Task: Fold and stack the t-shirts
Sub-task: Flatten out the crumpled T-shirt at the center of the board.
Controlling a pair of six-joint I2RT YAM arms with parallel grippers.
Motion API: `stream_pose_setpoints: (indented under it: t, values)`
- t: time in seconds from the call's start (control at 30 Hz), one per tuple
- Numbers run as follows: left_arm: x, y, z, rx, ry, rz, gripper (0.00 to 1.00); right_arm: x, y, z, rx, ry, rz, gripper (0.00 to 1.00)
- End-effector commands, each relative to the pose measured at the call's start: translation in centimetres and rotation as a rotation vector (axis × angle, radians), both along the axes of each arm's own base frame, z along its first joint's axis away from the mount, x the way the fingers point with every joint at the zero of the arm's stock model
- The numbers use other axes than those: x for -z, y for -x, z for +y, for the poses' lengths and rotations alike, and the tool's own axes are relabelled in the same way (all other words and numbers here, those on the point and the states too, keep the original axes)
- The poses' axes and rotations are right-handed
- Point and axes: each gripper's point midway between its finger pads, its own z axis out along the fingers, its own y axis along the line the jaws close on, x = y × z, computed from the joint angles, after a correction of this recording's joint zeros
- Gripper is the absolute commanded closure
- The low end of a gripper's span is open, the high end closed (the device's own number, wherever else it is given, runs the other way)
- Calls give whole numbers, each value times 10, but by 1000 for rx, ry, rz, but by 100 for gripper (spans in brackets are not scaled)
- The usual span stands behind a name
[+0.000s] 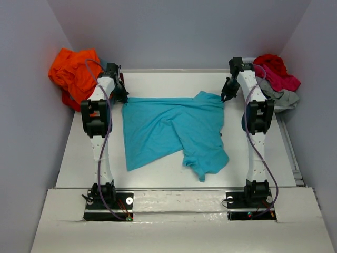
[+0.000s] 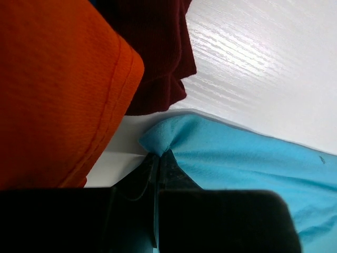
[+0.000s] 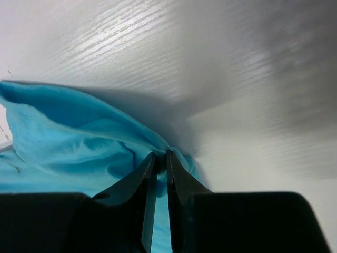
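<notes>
A turquoise t-shirt (image 1: 168, 129) lies spread on the white table, rumpled at its near right. My left gripper (image 1: 124, 99) is shut on its far left corner; in the left wrist view the pinched cloth (image 2: 160, 137) bulges past the closed gripper (image 2: 159, 156). My right gripper (image 1: 225, 96) is starting to open on its far right corner, cloth (image 3: 79, 132) bunched at the gripper (image 3: 161, 156). An orange shirt (image 1: 73, 74) is heaped at the far left, and a maroon one (image 2: 152, 47) shows beside it in the left wrist view. Red and pink shirts (image 1: 276, 71) lie on a grey one (image 1: 281, 97) at the far right.
Grey walls (image 1: 179, 31) close in the table (image 1: 158, 79) at the back and both sides. The arm bases (image 1: 108, 203) stand on the near edge.
</notes>
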Motion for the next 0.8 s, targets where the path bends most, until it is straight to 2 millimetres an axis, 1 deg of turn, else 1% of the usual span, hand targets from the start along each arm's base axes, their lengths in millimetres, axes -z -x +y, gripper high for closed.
stream_pose_setpoints:
  t: [0.0,0.03,0.13,0.17,0.27,0.37,0.4,0.6,0.63,0.67,0.7,0.73,0.77]
  values:
    - [-8,-3,17,-32,-27,4,94,-14,-17,5,-47,-11,-75,76]
    - [-5,-3,16,-31,-22,8,94,-13,-18,6,-54,-17,-75,70]
    - [-2,-2,14,-20,-13,14,94,-11,-21,8,-69,-27,-86,58]
    - [0,-1,14,-18,-13,18,94,-9,-22,9,-76,-31,-89,53]
    - [3,-1,12,-13,-5,24,94,-7,-26,11,-82,-42,-97,50]
    - [5,0,11,-4,4,31,94,-3,-28,15,-82,-65,-98,49]
    - [5,-1,6,7,1,29,94,-2,-28,16,-81,-67,-96,50]
    - [6,2,7,12,-3,38,94,6,-29,18,-83,-79,-90,55]
    - [5,2,6,13,-1,36,94,9,-28,18,-85,-81,-85,58]
    - [5,3,7,12,-3,38,94,10,-29,19,-88,-85,-87,62]
    - [5,3,6,13,-1,36,94,15,-29,20,-91,-90,-79,65]
    - [4,4,1,25,-2,38,94,16,-30,20,-91,-90,-81,73]
    - [4,3,1,26,-4,36,93,18,-30,20,-91,-89,-81,77]
